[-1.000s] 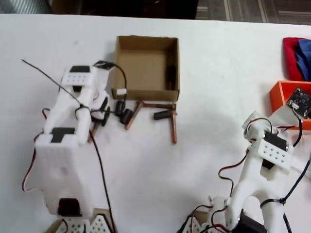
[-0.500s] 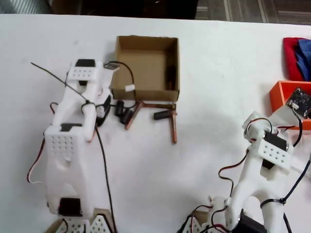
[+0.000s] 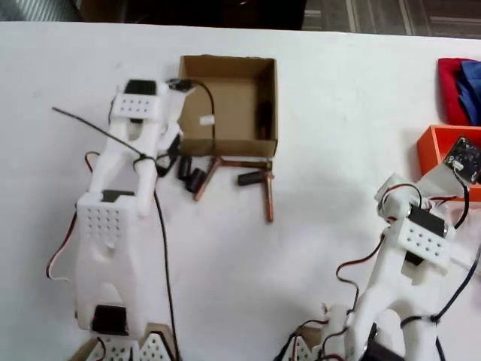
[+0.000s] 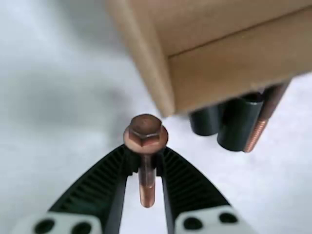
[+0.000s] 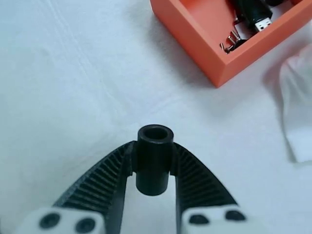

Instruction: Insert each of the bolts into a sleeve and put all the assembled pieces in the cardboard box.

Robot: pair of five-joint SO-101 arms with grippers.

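My left gripper (image 4: pixel 145 155) is shut on a copper bolt (image 4: pixel 146 136), head pointing outward, held just off the front-left corner of the cardboard box (image 4: pixel 219 58). In the high view that arm (image 3: pixel 143 128) stands beside the box (image 3: pixel 225 144). Black sleeves (image 3: pixel 189 173) lie by the box's front wall. Loose copper bolts (image 3: pixel 268 195) lie there too, one of them with a sleeve (image 3: pixel 250 178) against it. A dark piece (image 3: pixel 264 116) lies inside the box. My right gripper (image 5: pixel 154 148) is shut on a black sleeve (image 5: pixel 154 161), bore facing outward, over the bare tabletop at the right.
An orange tray (image 3: pixel 451 154) with small parts stands at the right edge, close to the right arm (image 3: pixel 417 233). A red and blue cloth (image 3: pixel 460 86) lies behind it. A thin black cable (image 3: pixel 83 124) trails left of the left arm.
The left arm has moved toward the far side of the table, alongside the box's left wall, carrying the bolt. The right arm has barely shifted.
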